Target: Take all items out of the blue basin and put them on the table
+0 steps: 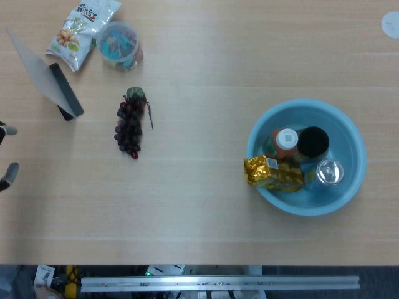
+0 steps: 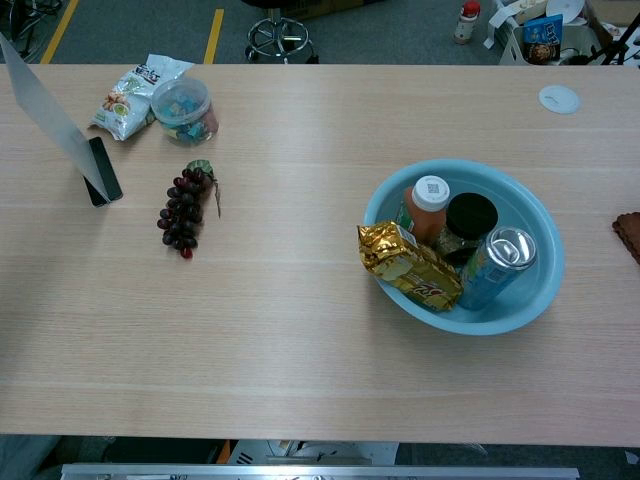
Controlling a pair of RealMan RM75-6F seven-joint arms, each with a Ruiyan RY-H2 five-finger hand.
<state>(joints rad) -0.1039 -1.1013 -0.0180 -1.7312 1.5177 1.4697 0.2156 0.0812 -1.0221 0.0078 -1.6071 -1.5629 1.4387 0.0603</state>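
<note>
- Gold packet lies over the near-left rim of blue basin, sticking out past it.
- Basin sits right of centre on table; inside it an orange bottle with white cap, a dark-lidded jar and a can.
- Left hand: only fingertips show at the left edge in head view, well apart from basin, touching nothing; spread or curled, cannot tell.
- Grapes left of centre; snack bag, plastic tub and black-based grey panel near far-left corner.
</note>
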